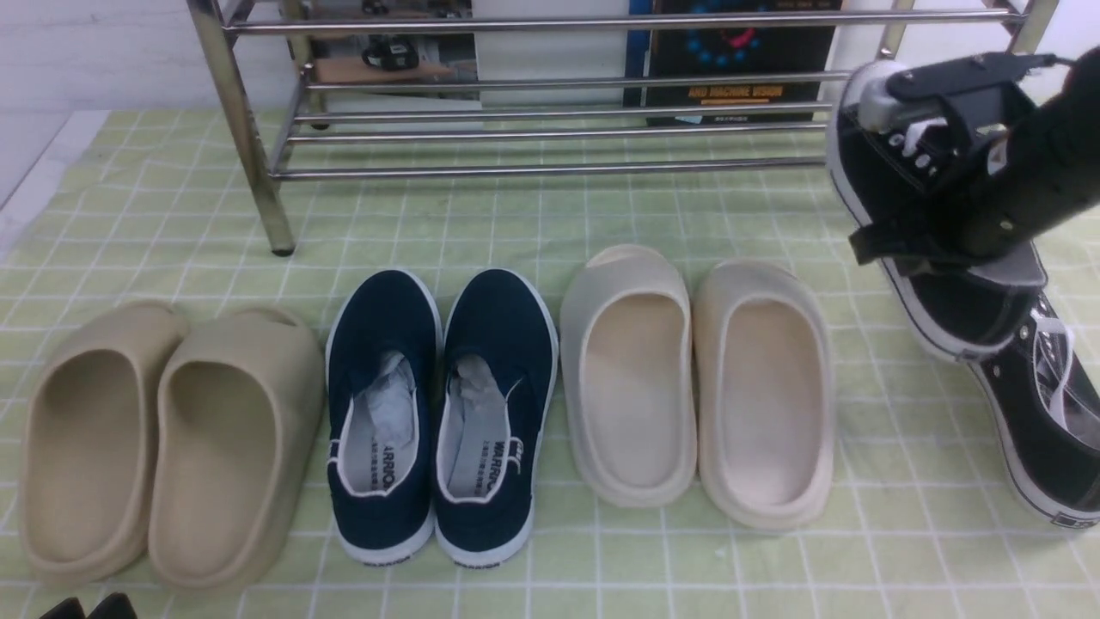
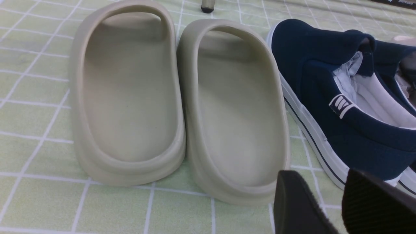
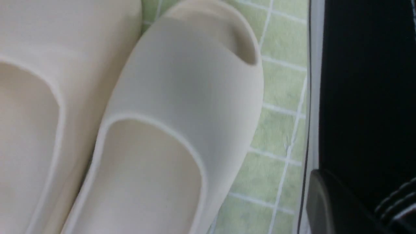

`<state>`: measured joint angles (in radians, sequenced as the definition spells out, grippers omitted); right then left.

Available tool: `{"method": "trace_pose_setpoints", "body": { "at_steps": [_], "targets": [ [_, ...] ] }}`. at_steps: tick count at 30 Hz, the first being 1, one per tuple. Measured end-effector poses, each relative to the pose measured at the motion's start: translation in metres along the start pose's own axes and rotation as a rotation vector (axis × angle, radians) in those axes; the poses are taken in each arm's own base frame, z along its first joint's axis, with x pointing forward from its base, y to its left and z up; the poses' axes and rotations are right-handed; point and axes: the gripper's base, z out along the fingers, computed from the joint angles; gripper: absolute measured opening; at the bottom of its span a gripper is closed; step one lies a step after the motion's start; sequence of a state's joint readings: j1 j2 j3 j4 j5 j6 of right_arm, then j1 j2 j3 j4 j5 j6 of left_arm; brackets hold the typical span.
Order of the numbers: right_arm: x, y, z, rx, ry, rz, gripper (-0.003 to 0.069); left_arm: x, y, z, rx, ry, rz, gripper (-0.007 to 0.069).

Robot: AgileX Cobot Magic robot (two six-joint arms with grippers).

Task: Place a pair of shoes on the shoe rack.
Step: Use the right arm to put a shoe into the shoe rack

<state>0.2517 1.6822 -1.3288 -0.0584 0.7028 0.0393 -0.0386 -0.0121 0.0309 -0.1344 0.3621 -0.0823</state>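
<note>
The chrome shoe rack point(image 1: 550, 169) stands at the back of the green checked mat. My right gripper point(image 1: 932, 163) is shut on one black sneaker point(image 1: 876, 185) and holds it tilted, white toe cap up, above the mat beside the rack's right end. In the right wrist view its black side point(image 3: 364, 81) fills the edge, with one finger point(image 3: 326, 201) against it. The second black sneaker point(image 1: 1044, 421) lies on the mat at the far right, partly under the lifted one. My left gripper point(image 2: 325, 185) is open and empty, low near the front left.
Tan foam slides point(image 1: 163, 438) lie at the front left, navy slip-on shoes point(image 1: 438, 404) beside them, and cream slides point(image 1: 696, 378) right of centre. The rack's left front leg point(image 1: 258, 172) stands on the mat. The tan slides point(image 2: 178, 104) lie just ahead of my left gripper.
</note>
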Motion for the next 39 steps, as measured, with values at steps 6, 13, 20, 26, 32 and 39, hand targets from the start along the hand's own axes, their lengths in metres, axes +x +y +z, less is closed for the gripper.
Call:
{"method": "trace_pose_setpoints", "body": {
  "at_steps": [6, 13, 20, 26, 32, 39],
  "targets": [
    [-0.046, 0.0, 0.039, 0.009, 0.009, -0.052, 0.0008, 0.0, 0.0, 0.0, 0.0, 0.0, 0.0, 0.0239],
    [-0.084, 0.0, 0.079, 0.019, 0.029, -0.051, 0.0008, 0.0, 0.0, 0.0, 0.0, 0.0, -0.001, 0.0239],
    [-0.11, -0.003, 0.11, 0.019, 0.005, -0.031, 0.0008, 0.0, 0.0, 0.0, 0.0, 0.0, -0.001, 0.0239],
    [-0.116, -0.015, 0.118, -0.03, -0.01, 0.045, 0.0009, 0.0, 0.0, 0.0, 0.0, 0.0, -0.001, 0.0239],
    [-0.117, -0.017, 0.121, -0.059, -0.023, 0.076, 0.0036, 0.0, 0.0, 0.0, 0.0, 0.0, -0.001, 0.0239],
    [-0.122, -0.016, 0.122, -0.105, -0.079, 0.12, 0.0159, 0.0, 0.0, 0.0, 0.001, 0.0, -0.004, 0.0239]
  ]
}}
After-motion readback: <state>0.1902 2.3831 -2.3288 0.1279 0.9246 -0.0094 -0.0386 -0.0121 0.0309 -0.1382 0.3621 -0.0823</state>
